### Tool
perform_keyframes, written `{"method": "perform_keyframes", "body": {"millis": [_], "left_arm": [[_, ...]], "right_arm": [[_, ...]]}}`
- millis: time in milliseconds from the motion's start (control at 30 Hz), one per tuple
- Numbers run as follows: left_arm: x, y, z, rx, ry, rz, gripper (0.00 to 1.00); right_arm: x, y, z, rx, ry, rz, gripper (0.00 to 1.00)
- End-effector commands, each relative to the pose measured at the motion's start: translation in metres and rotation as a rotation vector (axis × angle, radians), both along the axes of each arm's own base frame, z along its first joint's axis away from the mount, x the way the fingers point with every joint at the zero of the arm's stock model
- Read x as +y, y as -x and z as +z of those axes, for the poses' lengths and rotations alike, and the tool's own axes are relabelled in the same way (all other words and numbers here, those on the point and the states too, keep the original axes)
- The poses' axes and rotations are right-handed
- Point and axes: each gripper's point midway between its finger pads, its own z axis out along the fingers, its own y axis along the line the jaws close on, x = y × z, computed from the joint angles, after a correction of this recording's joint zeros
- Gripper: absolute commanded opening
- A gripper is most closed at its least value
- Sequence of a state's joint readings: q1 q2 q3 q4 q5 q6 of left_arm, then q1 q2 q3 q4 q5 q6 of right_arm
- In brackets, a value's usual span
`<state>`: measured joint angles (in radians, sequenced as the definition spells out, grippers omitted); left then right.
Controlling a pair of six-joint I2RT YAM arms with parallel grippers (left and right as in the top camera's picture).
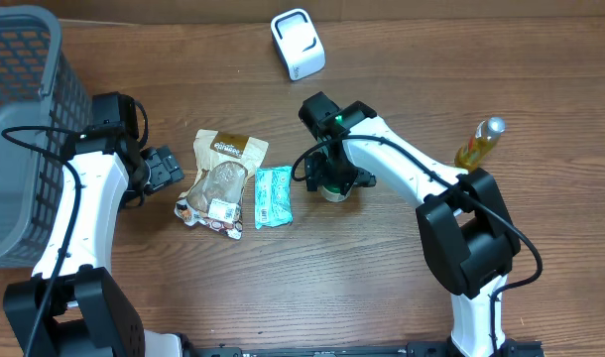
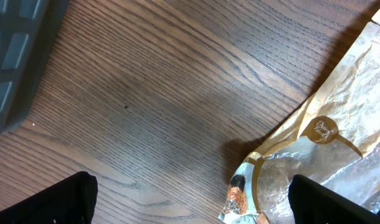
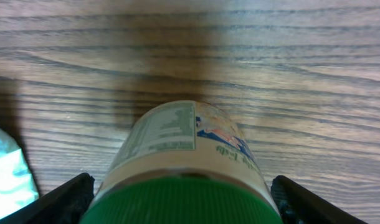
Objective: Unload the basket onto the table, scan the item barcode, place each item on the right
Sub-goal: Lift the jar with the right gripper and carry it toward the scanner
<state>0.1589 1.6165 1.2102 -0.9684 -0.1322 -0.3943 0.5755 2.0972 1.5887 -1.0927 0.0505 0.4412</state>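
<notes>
- The green ribbed lid [image 3: 180, 202] fills the bottom of the right wrist view, capping a small jar [image 3: 177, 143] that stands upright on the wooden table [image 3: 289, 56]
- The right gripper [image 1: 332, 183] straddles this jar, spread wide, with a dark finger [image 3: 62, 202] at each side of the lid. I cannot tell whether the pads press on it or stand just clear
- Seen from overhead, the jar sits near the middle of the table under that gripper, just beside a teal packet [image 1: 273, 195]. The white scanner [image 1: 298, 43] is well apart, towards the far edge
- The jar looks rigid and light, with a smooth round wall likely to twist or slip between two flat pads
- The best hold is probably across the lid, where the ribbing gives some bite and the label stays uncovered for the scan
- The left gripper [image 1: 164, 167] is wide open and holds nothing, next to a brown snack bag [image 1: 223, 174]
- No barcode shows. The label offers only a panel of fine print and a coloured picture, and the rest curves out of sight
- The jar's base is hidden behind its own body, and from overhead the arm covers nearly all of it
- I cannot make out which way the scanner's window faces
</notes>
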Motion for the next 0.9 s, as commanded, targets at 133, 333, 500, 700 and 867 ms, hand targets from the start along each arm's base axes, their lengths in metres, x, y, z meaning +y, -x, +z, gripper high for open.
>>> {"method": "perform_keyframes", "body": {"millis": [133,333,500,700,867], "left_arm": [[0.002,0.001,0.005,-0.019,-0.006,0.017,0.99],[0.002,0.001,0.005,-0.019,-0.006,0.018,1.0],[0.002,0.001,0.005,-0.019,-0.006,0.018,0.99],[0.002,0.001,0.005,-0.019,-0.006,0.017,1.0],[0.002,0.001,0.005,-0.019,-0.006,0.017,1.0]], "right_arm": [[-0.002,-0.001,0.0,-0.011,-0.016,-0.015,0.71],[-0.001,-0.004,0.001,-0.022,-0.024,-0.017,0.88],[0.0,-0.005,0.001,-0.027,-0.03,-0.085,1.0],[0.002,-0.009,0.003,-0.041,-0.042,-0.122,1.0],[0.004,-0.012,0.005,-0.051,-0.049,-0.122,0.95]]}}
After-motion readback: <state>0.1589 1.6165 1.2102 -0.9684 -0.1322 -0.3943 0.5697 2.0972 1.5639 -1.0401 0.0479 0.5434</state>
